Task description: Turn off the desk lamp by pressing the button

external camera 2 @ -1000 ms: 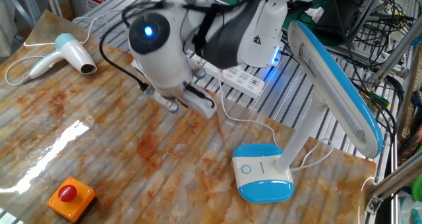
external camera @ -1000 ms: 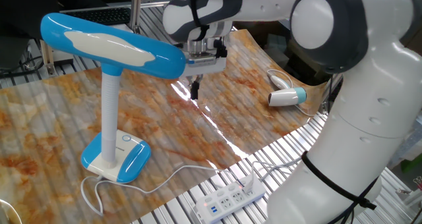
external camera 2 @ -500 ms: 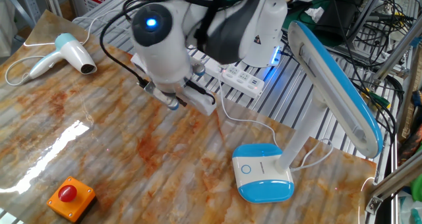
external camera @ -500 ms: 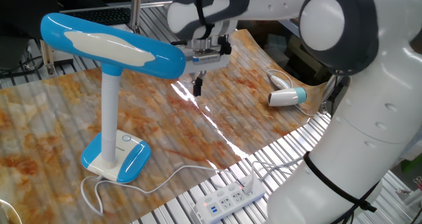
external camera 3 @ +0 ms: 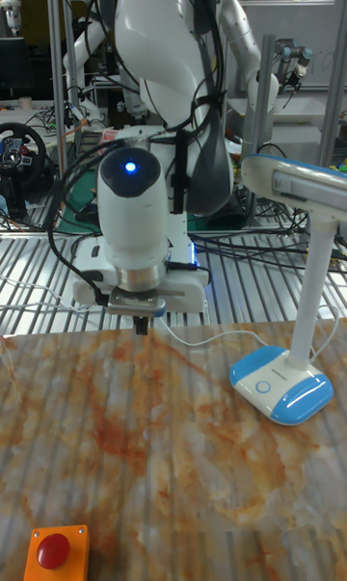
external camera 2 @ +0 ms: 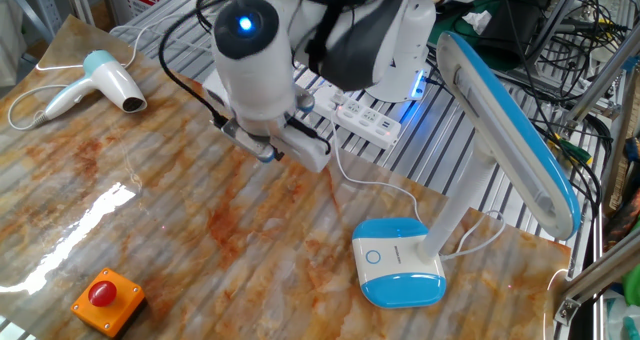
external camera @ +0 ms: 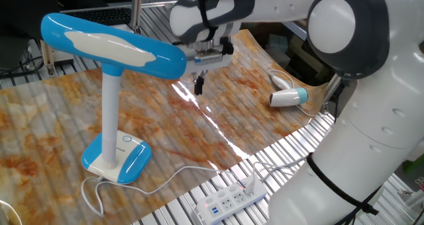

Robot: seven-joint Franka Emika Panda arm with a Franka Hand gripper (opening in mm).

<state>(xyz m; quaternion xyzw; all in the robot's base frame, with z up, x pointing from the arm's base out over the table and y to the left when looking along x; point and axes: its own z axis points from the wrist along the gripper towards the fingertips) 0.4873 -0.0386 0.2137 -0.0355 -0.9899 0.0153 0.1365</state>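
The desk lamp stands upright with its long blue head (external camera: 112, 45) on a pale column over a blue-white base (external camera: 118, 157). The button (external camera 2: 373, 257) is a small ringed circle on the base's white face, also seen as the button (external camera 3: 258, 384). My gripper (external camera: 197, 86) hangs above the middle of the table, well away from the base, with the fingers pressed together into one dark tip and nothing in them. In the tall fixed view the gripper (external camera 3: 141, 327) is left of the base (external camera 3: 280, 383). The wrist hides the fingers in the other fixed view.
A white-and-blue hair dryer (external camera: 288, 97) lies near the table's edge. A white power strip (external camera: 228, 198) with the lamp's cord sits on the slatted frame. An orange box with a red push button (external camera 2: 105, 298) sits at a corner.
My gripper has risen slightly and drifted a little toward the power strip's side of the table. The lamp and other objects have not moved.
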